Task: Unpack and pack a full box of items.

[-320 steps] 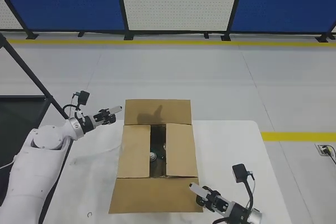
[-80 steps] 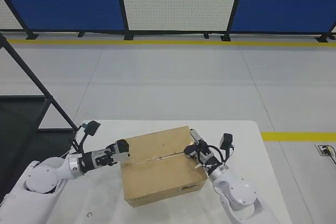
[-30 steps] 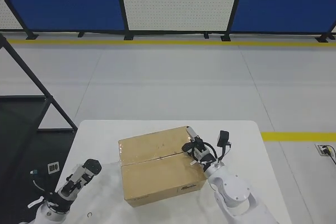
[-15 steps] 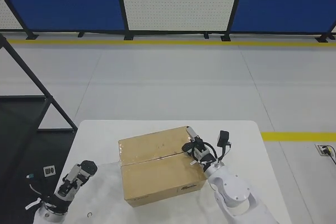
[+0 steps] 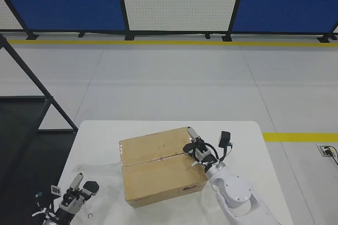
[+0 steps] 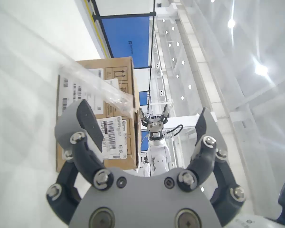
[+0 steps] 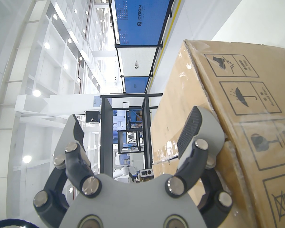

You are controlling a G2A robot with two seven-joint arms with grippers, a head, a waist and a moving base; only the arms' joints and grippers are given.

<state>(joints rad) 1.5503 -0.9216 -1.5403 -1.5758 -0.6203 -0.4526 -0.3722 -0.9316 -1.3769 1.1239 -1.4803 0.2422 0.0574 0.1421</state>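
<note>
A brown cardboard box (image 5: 158, 166) sits shut in the middle of the white table (image 5: 101, 140), its two top flaps meeting along a seam. My right gripper (image 5: 194, 148) is at the box's right top edge, open, with one finger (image 7: 192, 129) lying against the cardboard box (image 7: 239, 96) and nothing held. My left gripper (image 5: 79, 187) is low near the table's front left corner, open and empty, well apart from the box. In the left wrist view my left gripper (image 6: 144, 112) faces the labelled side of the box (image 6: 118, 77), where a loose strip of clear tape (image 6: 97, 86) sticks out.
A black metal rack (image 5: 22, 73) stands off the table's left side. A small dark ring (image 5: 90, 215) lies on the table near the front left. Blue and white fence panels (image 5: 174, 14) run along the back of the room.
The left arm has drawn back from the box's left side to the table's front left corner. The box, open with flaps spread in the oldest frame, is now shut. The right gripper has moved from the table's front right up to the box's right top edge.
</note>
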